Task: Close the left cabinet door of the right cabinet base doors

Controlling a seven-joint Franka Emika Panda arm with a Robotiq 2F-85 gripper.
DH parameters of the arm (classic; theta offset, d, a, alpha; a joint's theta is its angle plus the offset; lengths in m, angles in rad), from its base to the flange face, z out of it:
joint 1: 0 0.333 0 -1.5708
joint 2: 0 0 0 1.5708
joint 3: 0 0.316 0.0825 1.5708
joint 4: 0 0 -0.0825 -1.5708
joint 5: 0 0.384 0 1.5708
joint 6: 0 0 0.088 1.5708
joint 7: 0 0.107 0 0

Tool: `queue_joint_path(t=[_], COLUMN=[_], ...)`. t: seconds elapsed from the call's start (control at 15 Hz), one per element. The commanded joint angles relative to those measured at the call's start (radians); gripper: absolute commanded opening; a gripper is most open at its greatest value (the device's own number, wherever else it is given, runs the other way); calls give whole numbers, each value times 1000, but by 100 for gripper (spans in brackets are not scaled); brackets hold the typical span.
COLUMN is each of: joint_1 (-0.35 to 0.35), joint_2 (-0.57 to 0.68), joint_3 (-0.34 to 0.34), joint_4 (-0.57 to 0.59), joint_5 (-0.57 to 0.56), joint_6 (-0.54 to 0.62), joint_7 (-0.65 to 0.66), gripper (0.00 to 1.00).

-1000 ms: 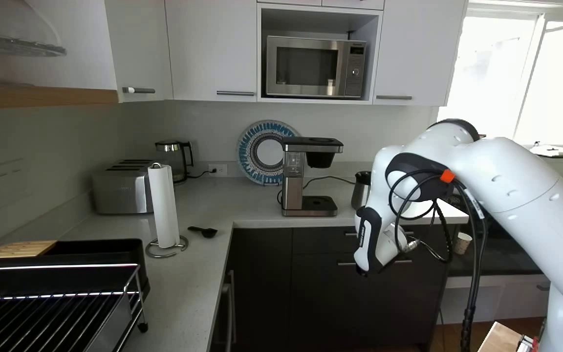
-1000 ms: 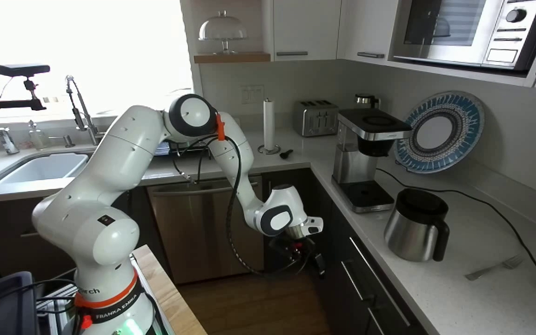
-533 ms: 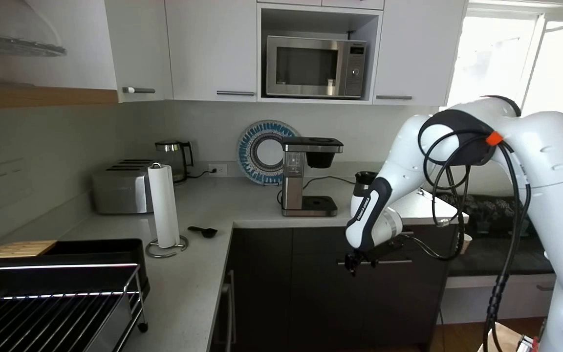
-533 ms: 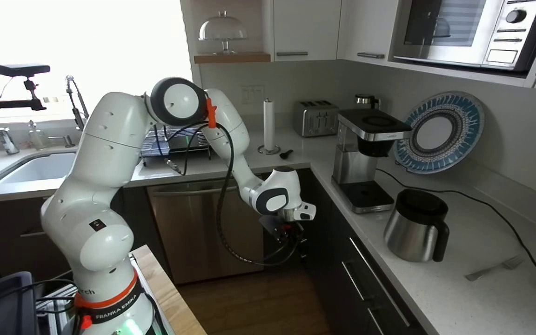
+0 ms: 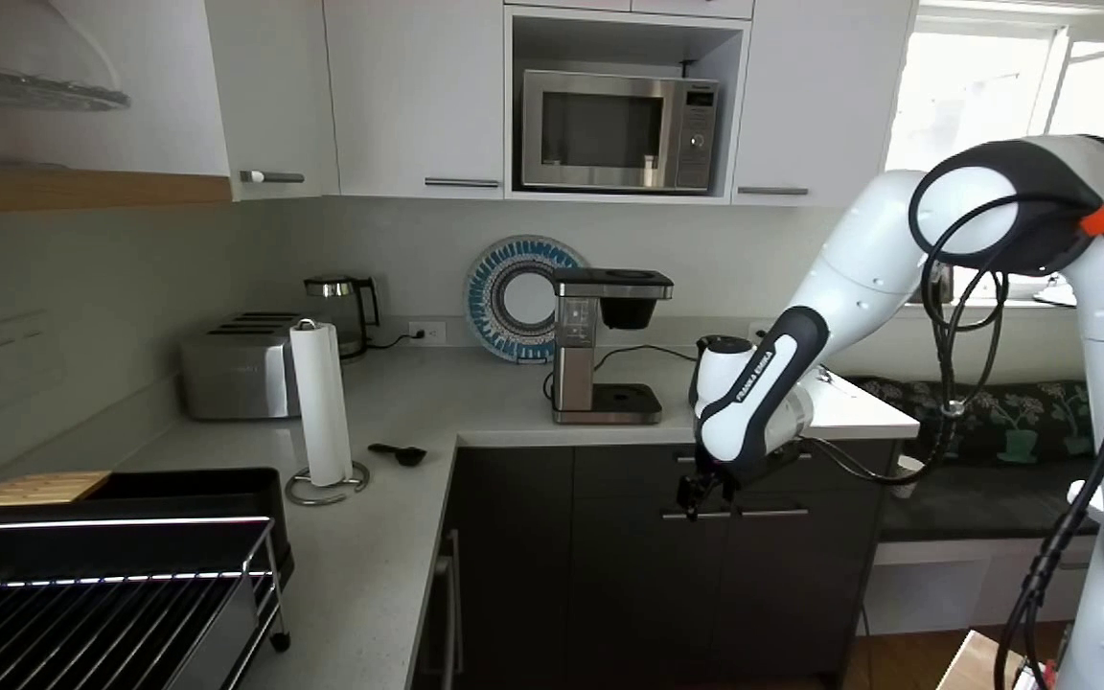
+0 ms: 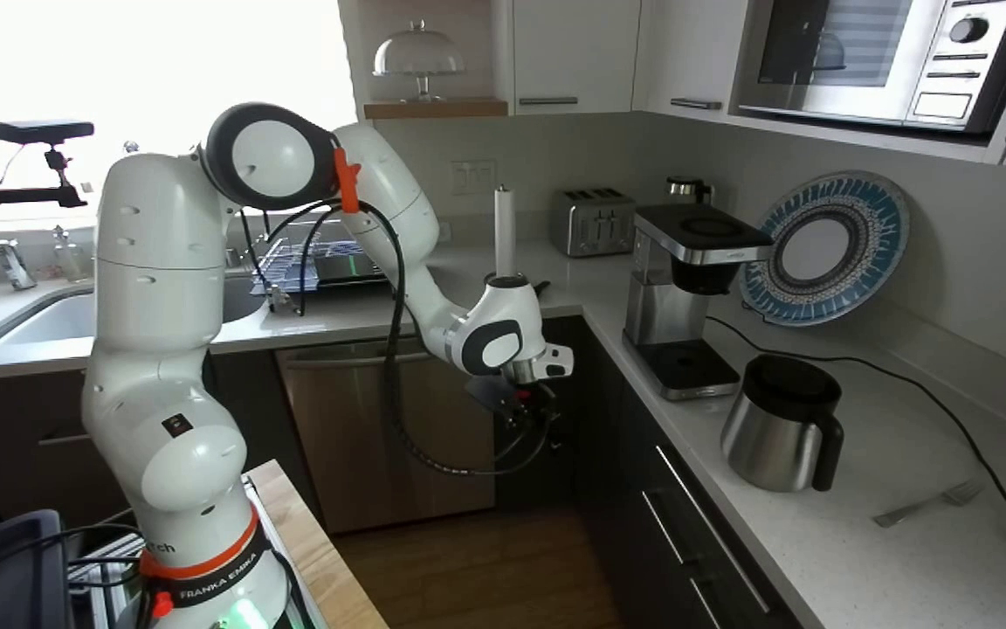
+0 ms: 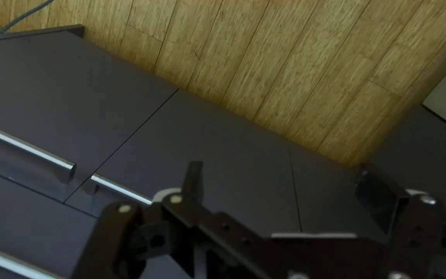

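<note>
Amber wood-plank floor (image 7: 265,66) fills the top of the wrist view, meeting the lower edge of the dark charcoal two-door right cabinet base (image 5: 806,594); in an exterior view the floor (image 6: 494,572) lies as open room before that front. The pale speckled tabletop (image 6: 887,568) turns a corner in both exterior views, its straight front edge just above the cabinet. The white jointed robot arm (image 6: 158,245) shows down to its base in an exterior view, while the right frame edge cuts the arm (image 5: 859,259) in an exterior view. The left cabinet door (image 5: 648,594), a tall flat charcoal panel, sits in line with its matching right panel (image 7: 68,89); the wrist view shows its bottom edge and the thin seam (image 7: 121,146) between the two. The black end effector (image 7: 280,172) hangs before this door, its fingers (image 7: 194,180) well apart; whether either touches the panel cannot be told. The door's slim silver bar handle (image 7: 124,190) runs partly behind the end effector in the wrist view. A small metal fork (image 6: 913,508) shows in an exterior view.
</note>
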Motion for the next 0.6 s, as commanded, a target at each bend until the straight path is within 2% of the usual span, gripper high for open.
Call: queue_joint_path(t=[0.0, 0.2, 0.27, 0.53], joint_1=[-68, -135, -131, -155], joint_2=[-154, -229, -155, -168], joint_3=[56, 126, 124, 147], joint_4=[-94, -127, -74, -76], joint_5=[-79, -26, -58, -54], joint_6=[-26, -20, -7, -7], joint_7=[-48, -142, -75, -86], gripper=[100, 100, 100, 100])
